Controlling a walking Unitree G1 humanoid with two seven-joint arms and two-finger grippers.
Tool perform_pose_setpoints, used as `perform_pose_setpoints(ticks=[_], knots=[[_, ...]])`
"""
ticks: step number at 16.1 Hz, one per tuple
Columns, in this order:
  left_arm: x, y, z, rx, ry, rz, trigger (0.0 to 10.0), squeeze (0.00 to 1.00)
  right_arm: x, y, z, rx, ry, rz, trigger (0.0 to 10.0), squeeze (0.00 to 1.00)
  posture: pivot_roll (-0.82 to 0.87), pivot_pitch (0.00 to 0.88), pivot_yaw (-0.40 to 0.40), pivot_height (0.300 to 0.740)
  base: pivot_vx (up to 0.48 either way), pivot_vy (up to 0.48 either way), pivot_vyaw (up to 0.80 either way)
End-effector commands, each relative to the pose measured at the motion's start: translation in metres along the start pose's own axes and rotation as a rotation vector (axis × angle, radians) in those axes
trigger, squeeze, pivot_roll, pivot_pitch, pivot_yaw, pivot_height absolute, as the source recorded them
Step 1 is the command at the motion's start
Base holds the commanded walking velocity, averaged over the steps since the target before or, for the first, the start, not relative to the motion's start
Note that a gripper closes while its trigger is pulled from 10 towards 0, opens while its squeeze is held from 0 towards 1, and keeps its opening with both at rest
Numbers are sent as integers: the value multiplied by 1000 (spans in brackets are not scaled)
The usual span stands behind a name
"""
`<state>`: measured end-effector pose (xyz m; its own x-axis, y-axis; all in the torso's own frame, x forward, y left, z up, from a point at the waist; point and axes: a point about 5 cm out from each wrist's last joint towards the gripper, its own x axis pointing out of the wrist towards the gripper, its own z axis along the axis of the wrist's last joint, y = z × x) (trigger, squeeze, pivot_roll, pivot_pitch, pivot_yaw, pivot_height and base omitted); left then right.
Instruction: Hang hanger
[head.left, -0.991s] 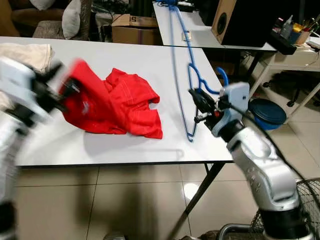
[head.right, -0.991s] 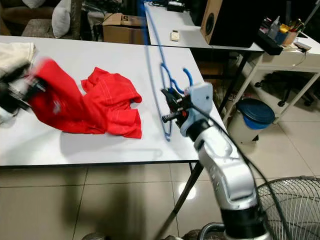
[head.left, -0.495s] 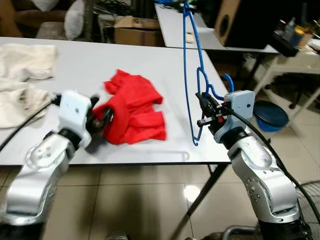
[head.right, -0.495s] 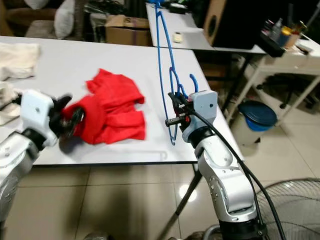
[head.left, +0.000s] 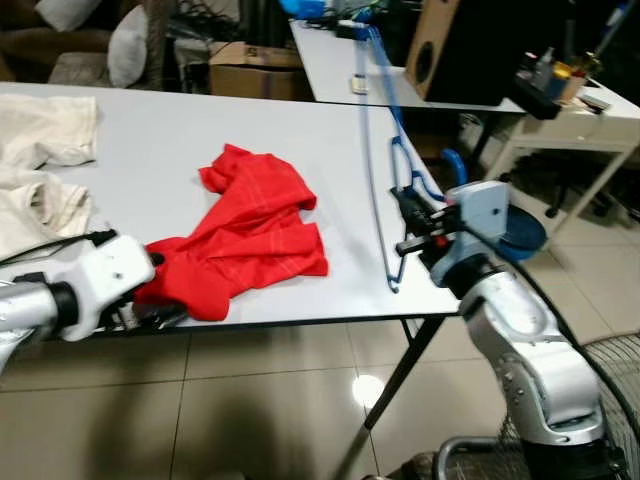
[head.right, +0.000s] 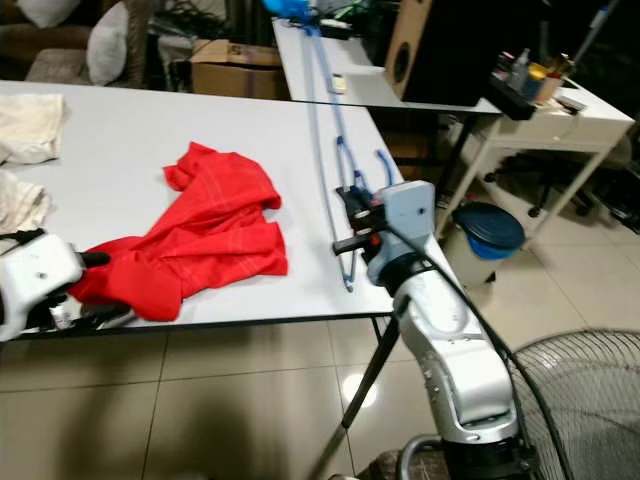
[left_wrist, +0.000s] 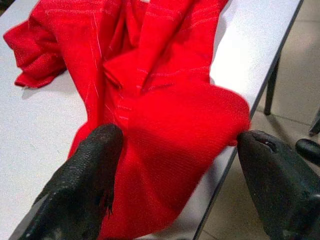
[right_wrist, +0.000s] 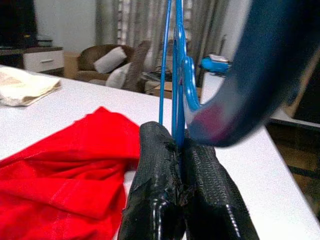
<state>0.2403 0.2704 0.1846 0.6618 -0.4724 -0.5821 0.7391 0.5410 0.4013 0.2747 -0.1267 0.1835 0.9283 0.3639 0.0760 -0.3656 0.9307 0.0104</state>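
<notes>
A blue wire hanger (head.left: 364, 140) stands almost upright over the right part of the white table (head.left: 150, 130). My right gripper (head.left: 405, 215) is shut on it just below its hook, and the wrist view shows the two pads (right_wrist: 155, 165) pressed together on the wire (right_wrist: 178, 65). A crumpled red garment (head.left: 250, 230) lies on the table, stretched down to the front edge. There my left gripper (head.left: 150, 310) sits low at the edge. Its fingers (left_wrist: 85, 185) are wide apart, with a fold of the red cloth (left_wrist: 170, 135) lying between them.
Two cream cloths (head.left: 40, 150) lie at the table's left. Behind stand a second white table (head.left: 335, 80), a cardboard box (head.left: 255, 65) and a speaker (head.left: 450, 50). A blue bin (head.left: 522, 230) and a floor fan (head.left: 610, 400) are on the tiled floor to the right.
My left gripper has drawn the red garment toward the table's front edge and dropped lower, and its fingers have spread. The right gripper keeps holding the hanger. The camera has shifted.
</notes>
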Motion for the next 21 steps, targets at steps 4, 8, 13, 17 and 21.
perform_pose_setpoints(ticks=[4,8,13,17,21], knots=[[-28,64,36,-330,-547,559,10000,0,-4,-10,10,7,-50,-36,10000,0,-19,0,-58,740,0,0,0],[-2,29,41,-399,-599,526,10000,0,-4,-4,8,41,-55,-17,10000,0,-6,0,-66,740,0,0,0],[44,-17,52,-447,-524,542,10000,0,0,6,-1,93,-47,-32,10000,0,21,0,-72,740,0,244,0],[44,-20,55,-441,-498,559,10000,0,0,14,-8,75,-33,1,10000,0,33,0,-57,740,0,480,0],[43,-13,56,-415,-469,584,10000,0,2,21,-9,88,-36,45,10000,0,31,0,-39,740,0,480,0]])
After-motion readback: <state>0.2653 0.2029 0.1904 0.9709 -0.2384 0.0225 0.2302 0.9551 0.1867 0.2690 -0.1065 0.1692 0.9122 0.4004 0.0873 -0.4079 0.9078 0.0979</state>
